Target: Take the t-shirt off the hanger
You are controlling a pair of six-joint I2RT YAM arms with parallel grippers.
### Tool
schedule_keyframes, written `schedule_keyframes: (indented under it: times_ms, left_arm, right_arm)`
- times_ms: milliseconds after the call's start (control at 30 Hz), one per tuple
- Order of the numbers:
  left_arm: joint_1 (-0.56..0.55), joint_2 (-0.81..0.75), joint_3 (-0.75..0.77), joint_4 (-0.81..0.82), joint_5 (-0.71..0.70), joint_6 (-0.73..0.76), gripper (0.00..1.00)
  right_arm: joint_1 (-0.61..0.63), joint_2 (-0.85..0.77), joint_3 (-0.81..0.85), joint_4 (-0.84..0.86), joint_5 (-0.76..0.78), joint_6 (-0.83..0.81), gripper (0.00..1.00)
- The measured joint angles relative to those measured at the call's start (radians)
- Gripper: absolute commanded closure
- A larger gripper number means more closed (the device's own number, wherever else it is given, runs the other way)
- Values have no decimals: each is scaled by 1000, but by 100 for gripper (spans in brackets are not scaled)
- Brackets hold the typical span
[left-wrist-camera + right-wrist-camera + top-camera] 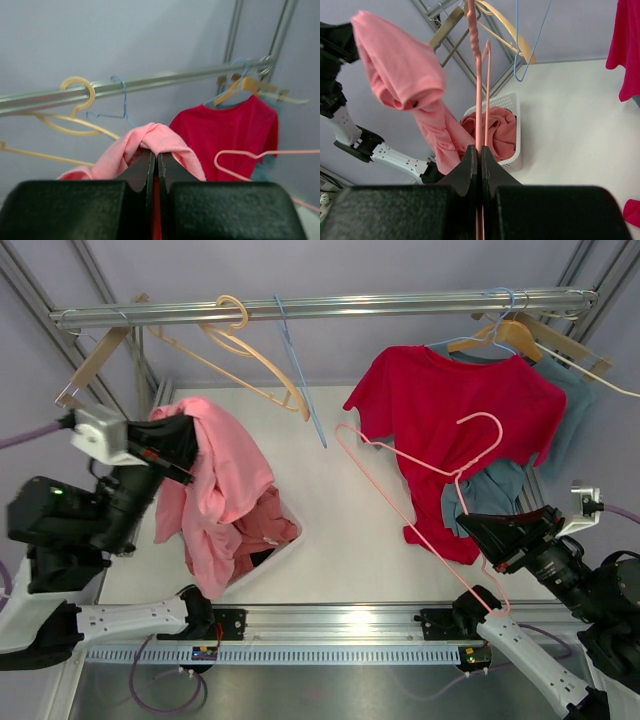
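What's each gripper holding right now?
Left gripper: closed on the pink shirt.
Right gripper: closed on the pink hanger.

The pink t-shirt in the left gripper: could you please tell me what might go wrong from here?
1. The pink t-shirt hangs from the shut left gripper, partly outside the white basket; released here, some may land on the table.
2. The pink hanger, clamped in the right gripper, overlaps the red t-shirt in the top view; swinging it might snag that shirt.
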Motion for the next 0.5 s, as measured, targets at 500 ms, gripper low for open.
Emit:
schedule_keyframes:
  times_ms: [500]
  left_arm:
    - [3, -261, -587, 93, -355, -8, 100]
  right_arm:
    - [0, 164, -46, 129, -91, -17, 100]
